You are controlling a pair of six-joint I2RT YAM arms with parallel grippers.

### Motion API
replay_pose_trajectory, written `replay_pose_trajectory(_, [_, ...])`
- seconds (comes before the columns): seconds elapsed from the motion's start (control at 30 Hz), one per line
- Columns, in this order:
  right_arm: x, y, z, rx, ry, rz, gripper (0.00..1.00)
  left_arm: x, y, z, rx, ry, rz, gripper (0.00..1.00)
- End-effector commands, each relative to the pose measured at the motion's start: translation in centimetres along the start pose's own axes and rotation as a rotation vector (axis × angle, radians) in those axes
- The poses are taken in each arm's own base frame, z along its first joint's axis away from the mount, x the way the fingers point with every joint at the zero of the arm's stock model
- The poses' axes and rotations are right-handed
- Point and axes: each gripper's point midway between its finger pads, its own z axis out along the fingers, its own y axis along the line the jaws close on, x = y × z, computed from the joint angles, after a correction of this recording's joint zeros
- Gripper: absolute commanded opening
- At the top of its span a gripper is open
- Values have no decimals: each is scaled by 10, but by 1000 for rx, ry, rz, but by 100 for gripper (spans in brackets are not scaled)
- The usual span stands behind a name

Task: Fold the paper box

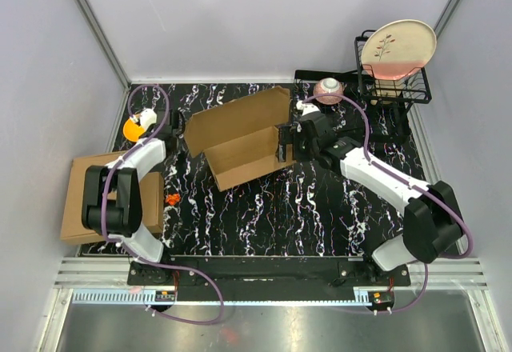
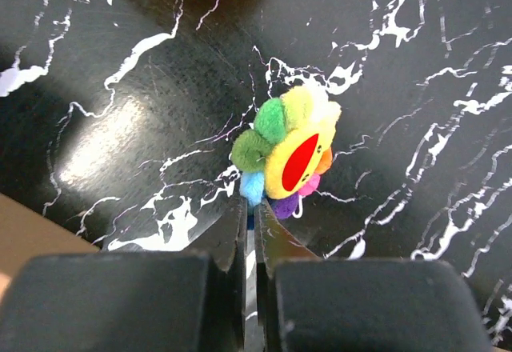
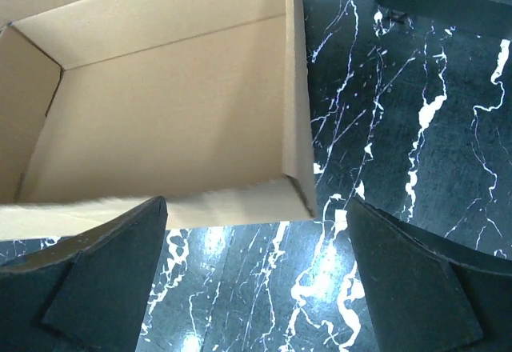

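Note:
The open brown cardboard box (image 1: 240,140) lies on the black marbled table, its flaps spread up and left. It fills the upper left of the right wrist view (image 3: 160,104). My right gripper (image 1: 285,142) is open at the box's right end. In its wrist view the gripper (image 3: 256,208) has the box's near right corner just ahead of the gap, and the fingers do not touch it. My left gripper (image 1: 176,128) is by the box's left flap. In the left wrist view it (image 2: 254,204) is shut, with its tips against a small multicoloured plush flower (image 2: 292,152).
A flat cardboard sheet (image 1: 88,200) lies at the left under the left arm. A yellow-orange dish sits at the back left. A pink bowl (image 1: 329,90), a black tray (image 1: 308,76) and a wire rack (image 1: 396,88) holding a plate (image 1: 398,48) stand at the back right. A small orange bit (image 1: 172,198) lies on the table.

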Motion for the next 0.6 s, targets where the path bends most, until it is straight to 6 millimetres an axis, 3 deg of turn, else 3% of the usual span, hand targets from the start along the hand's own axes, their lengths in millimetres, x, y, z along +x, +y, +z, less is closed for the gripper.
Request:
replay_pose_trajectory(0.0, [-10,12,-15,-50,-58,11,99,-22,1,-25,50,-78,-53,0])
replay_pose_trajectory(0.43, [-6,7,-19,-34,-70,0,100,-39,23,-59,63,-121,-111,0])
replay_pose_trajectory(0.57, [-2,-1,-2,11,-47,-41,100,-45,25,-79,113,-141,-149,0])
